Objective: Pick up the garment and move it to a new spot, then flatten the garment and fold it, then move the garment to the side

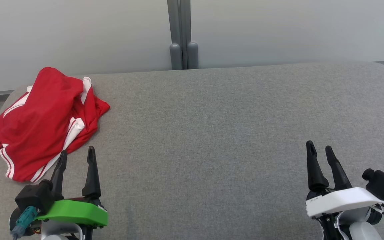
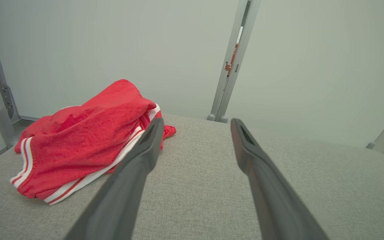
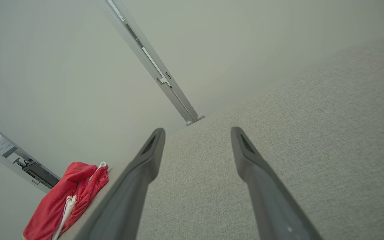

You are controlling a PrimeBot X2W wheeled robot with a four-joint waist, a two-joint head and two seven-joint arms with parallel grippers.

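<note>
Red cloth with white stripes, the garment (image 1: 45, 123) lay crumpled in a loose heap at the far left corner of the grey cloth-covered table (image 1: 212, 133), one edge reaching the table's left rim. Most of the surface to its right lay bare, which I judge was the room you needed for the move and the fold. Your left gripper (image 1: 77, 150) stood short of the heap's near edge, its jaws spread wide and holding nothing. In the left wrist view one finger (image 2: 145, 150) crossed in front of the striped hem, though it did not touch the cloth. That spot made sense: the left arm was the near one, though its open jaws hung level above the table, not yet set for a pinch. Your right gripper (image 1: 319, 146) stood well apart at the near right, jaws also open and empty, pointing over bare table, likely parked out of the way until a second hold was wanted for spreading. With the garment bunched and its layers tucked under, I judge the pick-up was not yet done. A grab at one layer could have dragged the rest in a tangle or let it slide off the left rim.
</note>
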